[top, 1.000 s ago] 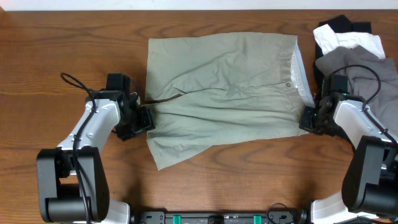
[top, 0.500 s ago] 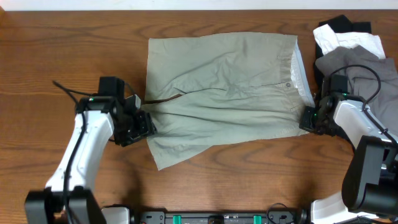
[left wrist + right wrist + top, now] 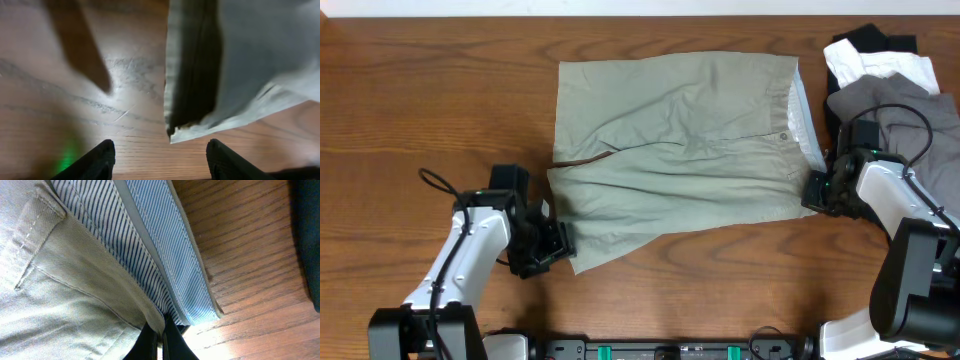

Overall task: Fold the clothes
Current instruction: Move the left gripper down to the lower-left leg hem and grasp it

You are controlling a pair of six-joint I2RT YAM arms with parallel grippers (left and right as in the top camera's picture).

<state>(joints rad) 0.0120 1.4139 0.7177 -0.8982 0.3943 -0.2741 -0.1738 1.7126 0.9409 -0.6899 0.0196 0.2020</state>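
Two pincers, one garment: the khaki shorts (image 3: 680, 150) lie spread flat in the middle of the wooden table (image 3: 420, 80), waistband toward my right side and leg hems toward my left, with the button (image 3: 783, 137) facing up. Off past the waistband sits a separate heap, a grey garment (image 3: 895, 100), a white garment (image 3: 880, 68) and a black garment (image 3: 870, 42), none of it mine to fold.

My right pincer (image 3: 817, 190) is at the near end of the waistband. Through its wrist camera the fingers look pressed together on the fabric edge, just below the striped lining (image 3: 125, 240), so I judge that it has the near waistband corner pinched.

My left pincer (image 3: 552, 243) is down at the near hem corner (image 3: 172, 131) of the lower leg. Its fingers are spread wide, one on each side of that corner, and they hold nothing. The cloth tip lies just ahead of the gap, with bare wood under the fingertips.

I read this as the start of the first fold, with both near corners being secured so the near edge can be carried over to the far one. What comes next is for my left: ease forward so the hem corner sits well between the fingers, stay low enough to catch both layers, then close. Only once both ends are gripped does lifting make sense, and the two sides should rise together, or the leg will drag and wrinkle.
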